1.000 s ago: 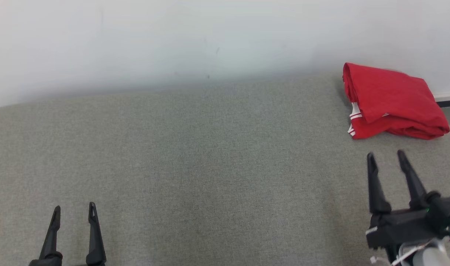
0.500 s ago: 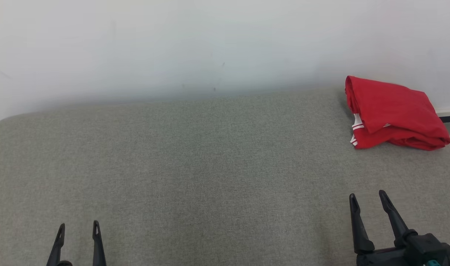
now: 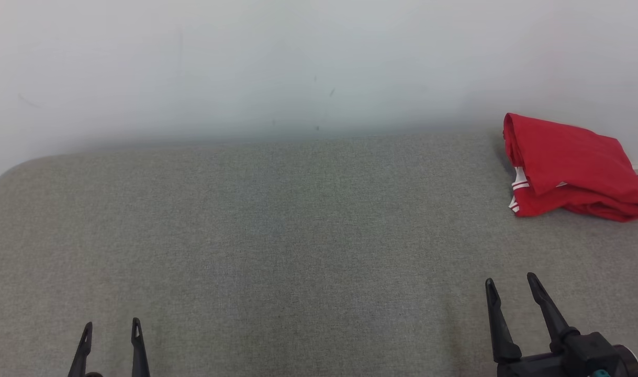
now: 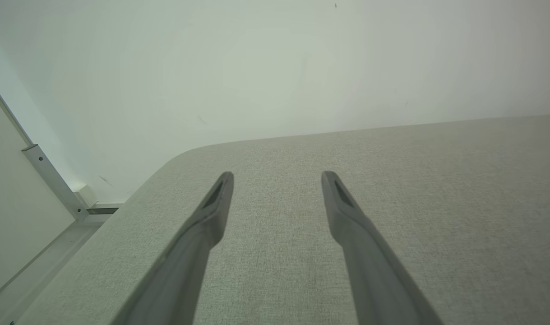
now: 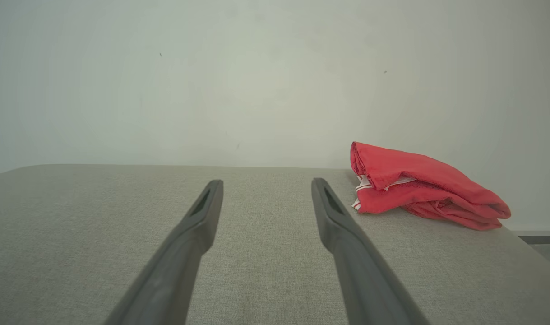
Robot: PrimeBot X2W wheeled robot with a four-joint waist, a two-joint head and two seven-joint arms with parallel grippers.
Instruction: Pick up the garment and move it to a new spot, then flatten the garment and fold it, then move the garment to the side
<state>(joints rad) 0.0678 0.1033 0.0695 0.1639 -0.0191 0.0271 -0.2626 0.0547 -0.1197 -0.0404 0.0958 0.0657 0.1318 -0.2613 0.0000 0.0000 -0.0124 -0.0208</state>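
Red garment (image 3: 575,167) with white trim lies folded in a loose bundle at the far right corner of the grey cushion (image 3: 298,235), near the wall (image 3: 298,63). I see my right gripper (image 3: 510,279) well short of it, fingers spread, holding nothing. My left gripper (image 3: 112,323) is low on the left, also spread and empty.

surface: grey fabric top (image 3: 277,235), rounded corner | behind: white wall (image 3: 245,63) | far left: metal rail (image 4: 49,180)
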